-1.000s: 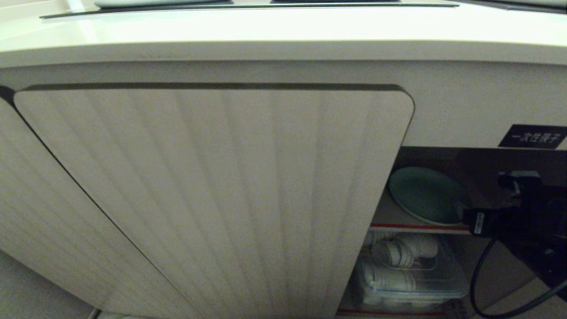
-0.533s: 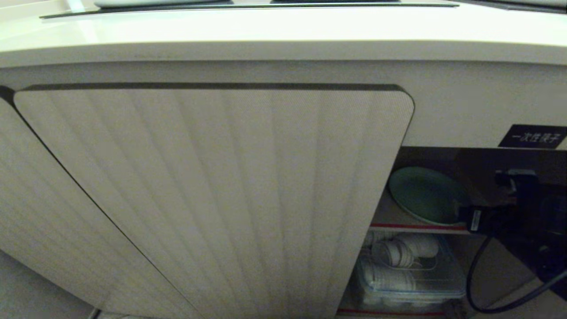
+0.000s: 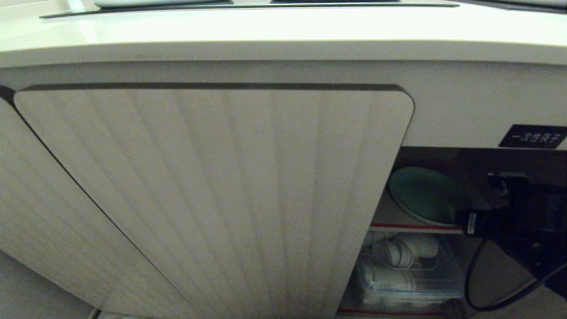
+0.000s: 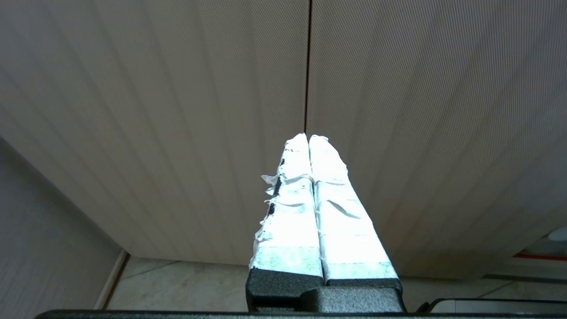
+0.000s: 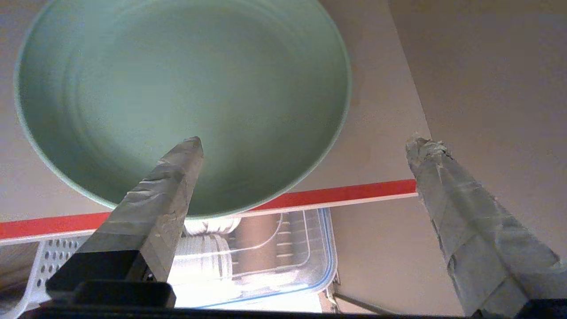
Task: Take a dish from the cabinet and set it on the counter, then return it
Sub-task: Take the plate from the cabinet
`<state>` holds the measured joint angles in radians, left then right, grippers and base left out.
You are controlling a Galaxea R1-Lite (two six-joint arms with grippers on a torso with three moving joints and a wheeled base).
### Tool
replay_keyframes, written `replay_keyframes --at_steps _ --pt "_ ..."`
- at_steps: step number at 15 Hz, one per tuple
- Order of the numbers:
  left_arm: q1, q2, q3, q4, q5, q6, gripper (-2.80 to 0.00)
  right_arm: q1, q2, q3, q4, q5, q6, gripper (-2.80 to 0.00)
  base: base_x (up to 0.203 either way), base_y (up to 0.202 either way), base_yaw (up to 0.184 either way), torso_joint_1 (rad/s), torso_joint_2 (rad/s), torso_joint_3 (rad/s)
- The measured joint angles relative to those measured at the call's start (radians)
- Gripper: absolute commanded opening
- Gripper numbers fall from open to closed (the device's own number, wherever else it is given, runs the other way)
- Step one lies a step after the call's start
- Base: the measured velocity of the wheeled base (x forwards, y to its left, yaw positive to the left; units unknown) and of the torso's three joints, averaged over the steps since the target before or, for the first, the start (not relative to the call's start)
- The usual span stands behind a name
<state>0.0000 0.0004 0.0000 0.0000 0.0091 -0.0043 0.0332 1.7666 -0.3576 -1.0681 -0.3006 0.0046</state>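
Observation:
The pale mint-green dish [image 3: 423, 192] lies on the cabinet's upper shelf, whose front edge is red [image 5: 354, 193]. The dish's [image 5: 177, 84] near rim juts slightly past that edge. My right gripper [image 5: 308, 144] is open just in front of the shelf. One taped finger [image 5: 168, 190] shows against the dish's near rim, the other [image 5: 460, 212] stands off to its side, and nothing is gripped. In the head view the right arm [image 3: 518, 208] reaches in from the right. My left gripper [image 4: 308, 137] is shut and empty, facing the ribbed cabinet doors [image 3: 221, 199]. The counter [image 3: 266, 31] runs above.
A clear lidded container [image 3: 409, 277] with white stacked items sits on the lower shelf under the dish. A black label [image 3: 533, 136] is fixed above the opening. The arm's black cable [image 3: 471, 283] loops down in front of the lower shelf. The ribbed door covers the opening's left part.
The right arm has edged a little to the left, closer to the dish. The dish and the door have not moved.

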Motion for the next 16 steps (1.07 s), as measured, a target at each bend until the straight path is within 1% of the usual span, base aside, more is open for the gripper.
replay_keyframes --at_steps 16 --pt "0.000 0.000 0.000 0.000 0.000 0.000 -2.80 -0.003 -0.005 -0.101 0.220 0.001 0.013 0.00 0.000 0.000 0.000 0.000 0.00 0.000"
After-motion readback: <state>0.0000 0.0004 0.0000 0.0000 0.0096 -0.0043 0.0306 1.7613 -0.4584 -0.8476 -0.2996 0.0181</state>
